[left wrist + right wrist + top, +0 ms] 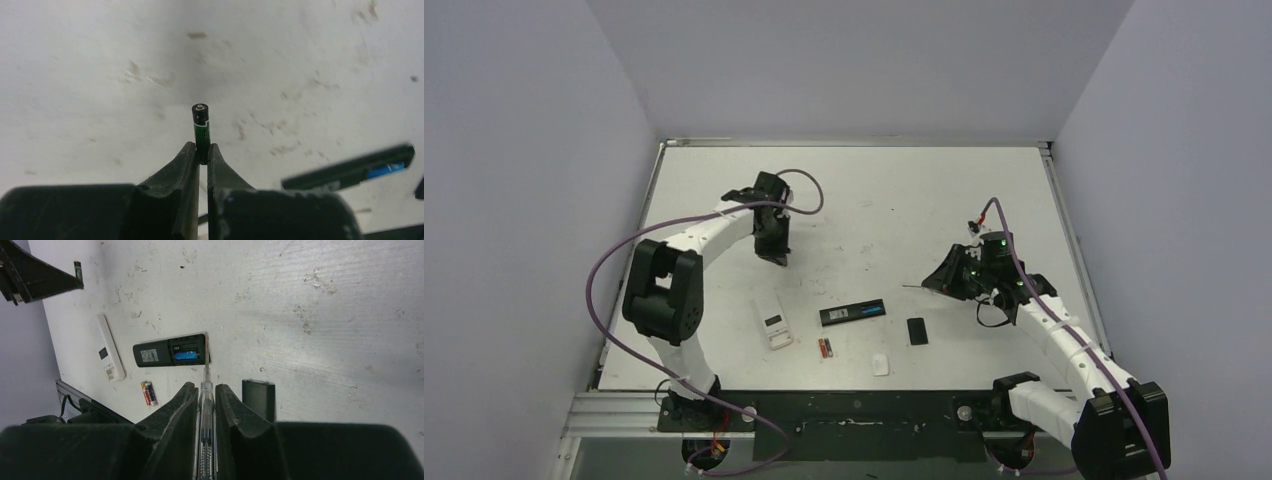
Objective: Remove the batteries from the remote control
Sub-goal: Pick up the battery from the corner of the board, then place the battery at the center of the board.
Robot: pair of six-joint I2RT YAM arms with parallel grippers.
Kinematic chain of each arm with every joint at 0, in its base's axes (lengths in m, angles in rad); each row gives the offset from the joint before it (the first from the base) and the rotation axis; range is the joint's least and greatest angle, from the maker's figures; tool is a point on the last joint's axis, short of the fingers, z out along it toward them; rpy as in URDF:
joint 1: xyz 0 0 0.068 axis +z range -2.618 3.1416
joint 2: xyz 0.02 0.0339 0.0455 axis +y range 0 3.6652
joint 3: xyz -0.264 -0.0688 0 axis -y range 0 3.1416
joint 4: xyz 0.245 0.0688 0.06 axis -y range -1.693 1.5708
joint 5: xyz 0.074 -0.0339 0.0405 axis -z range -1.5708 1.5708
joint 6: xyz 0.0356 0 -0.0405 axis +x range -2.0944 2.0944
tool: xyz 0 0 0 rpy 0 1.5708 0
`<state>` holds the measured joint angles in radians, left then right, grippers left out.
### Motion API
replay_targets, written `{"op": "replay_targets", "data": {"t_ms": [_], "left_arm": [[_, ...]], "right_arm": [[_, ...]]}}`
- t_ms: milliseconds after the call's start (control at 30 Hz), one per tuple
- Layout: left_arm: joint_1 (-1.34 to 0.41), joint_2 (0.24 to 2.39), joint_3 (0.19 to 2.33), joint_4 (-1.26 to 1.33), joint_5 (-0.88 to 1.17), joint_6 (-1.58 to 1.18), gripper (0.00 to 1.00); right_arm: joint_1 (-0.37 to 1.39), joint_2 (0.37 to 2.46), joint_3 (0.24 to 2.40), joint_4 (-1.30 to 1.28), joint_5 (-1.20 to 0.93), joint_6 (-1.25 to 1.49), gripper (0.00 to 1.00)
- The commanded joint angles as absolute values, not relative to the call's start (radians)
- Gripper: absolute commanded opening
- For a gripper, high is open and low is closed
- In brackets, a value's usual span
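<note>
Left gripper (202, 150) clenched on a dark battery (201, 125), left of centre.
Right gripper (205, 392) grasped a clear-handled tool (206, 372) near the black remote (152, 356); blue battery (186, 355) sat inside.

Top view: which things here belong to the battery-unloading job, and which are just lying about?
Job:
black remote
blue battery inside it
dark battery pinched in the left gripper
two batteries, one orange-red and one dark, lying loose
clear-handled tool held by the right gripper

Lying about:
white remote
black plate
small white piece
</note>
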<state>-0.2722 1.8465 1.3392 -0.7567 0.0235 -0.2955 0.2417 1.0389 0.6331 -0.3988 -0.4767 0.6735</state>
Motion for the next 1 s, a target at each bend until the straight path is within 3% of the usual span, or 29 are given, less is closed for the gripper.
{"op": "replay_targets", "data": {"t_ms": [0, 200, 367, 467, 567, 667, 967], "left_arm": [[-0.37, 1.725, 1.233, -0.745, 0.051, -0.431, 0.0], [-0.534, 1.689, 1.121, -0.711, 0.091, -0.501, 0.0], [-0.624, 1.686, 1.108, -0.752, -0.035, -0.581, 0.0], [-0.638, 1.692, 1.082, -0.729, 0.0, -0.597, 0.06], [-0.667, 1.702, 1.073, -0.736, -0.026, -0.611, 0.24], [-0.672, 1.702, 1.064, -0.751, -0.053, -0.615, 0.35], [-0.672, 1.653, 1.102, -0.793, -0.081, -0.593, 0.47]], "right_arm": [[0.239, 1.011, 0.619, -0.36, -0.505, 0.672, 0.05], [0.254, 1.013, 0.605, -0.363, -0.518, 0.66, 0.05], [0.293, 1.035, 0.625, -0.377, -0.494, 0.659, 0.05], [0.368, 1.06, 0.639, -0.372, -0.45, 0.673, 0.05], [0.444, 1.112, 0.666, -0.368, -0.412, 0.687, 0.05], [0.496, 1.143, 0.692, -0.371, -0.34, 0.707, 0.05], [0.543, 1.226, 0.761, -0.407, -0.312, 0.695, 0.05]]}}
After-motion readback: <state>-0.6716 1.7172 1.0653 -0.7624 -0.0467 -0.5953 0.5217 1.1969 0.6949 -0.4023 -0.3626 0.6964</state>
